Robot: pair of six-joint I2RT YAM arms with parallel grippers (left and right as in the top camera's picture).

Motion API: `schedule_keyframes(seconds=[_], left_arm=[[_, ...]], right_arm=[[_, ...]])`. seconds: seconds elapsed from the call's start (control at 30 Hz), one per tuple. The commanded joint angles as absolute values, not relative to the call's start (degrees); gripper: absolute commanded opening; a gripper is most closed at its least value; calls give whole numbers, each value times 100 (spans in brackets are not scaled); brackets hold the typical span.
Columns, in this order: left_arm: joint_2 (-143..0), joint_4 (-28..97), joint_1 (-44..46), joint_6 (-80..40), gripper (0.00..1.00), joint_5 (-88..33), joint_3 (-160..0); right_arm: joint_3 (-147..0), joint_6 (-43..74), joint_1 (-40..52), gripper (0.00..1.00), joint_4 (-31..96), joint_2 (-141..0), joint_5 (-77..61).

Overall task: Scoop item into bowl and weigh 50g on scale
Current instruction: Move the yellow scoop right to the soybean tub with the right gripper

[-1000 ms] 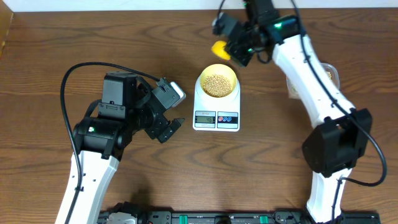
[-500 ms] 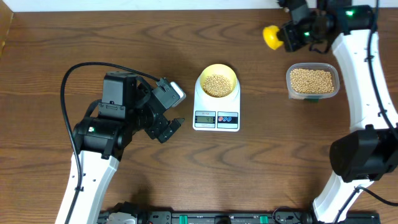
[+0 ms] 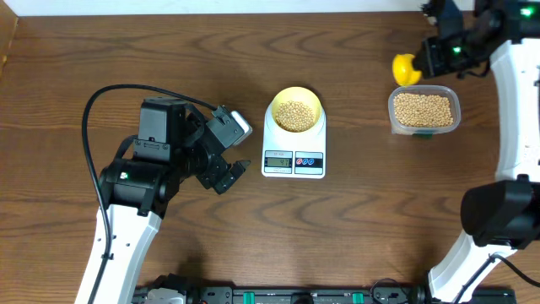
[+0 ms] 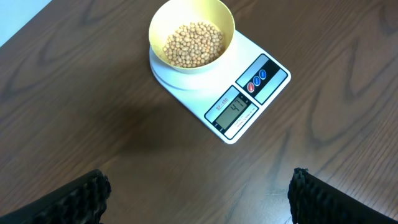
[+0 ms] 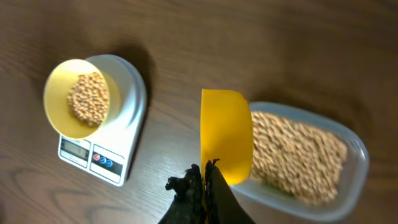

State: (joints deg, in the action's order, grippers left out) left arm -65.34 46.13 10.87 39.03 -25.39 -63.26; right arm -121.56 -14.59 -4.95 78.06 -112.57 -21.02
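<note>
Wooden table (image 3: pixel 253 67), scoop (image 5: pixel 227 134) in right tool (image 5: pixel 204 175)

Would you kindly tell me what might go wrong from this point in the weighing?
The right pincer holds the yellow scoop at the tub's edge; a deep dig could shove or tip the tub. The bowl on the scale already holds many beans, so a full scoop may overshoot 50g.

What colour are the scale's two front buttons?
The buttons are red and blue, beside the display on the scale; clearest in the left wrist view.
</note>
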Motion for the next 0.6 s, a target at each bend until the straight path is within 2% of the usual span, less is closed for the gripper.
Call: schedule_keyframes(seconds=[0.0,0.57], left_arm=[[-6473,4624,1057,3940,94,-2593,-6283],[-6473,4624,1057,3940,94,-2593,-6283]], right_arm=[[-12239,-1356,-609,1,7826,-11142,-2132],[-11900,-1481,-764,1,8261,-11749,-1638]])
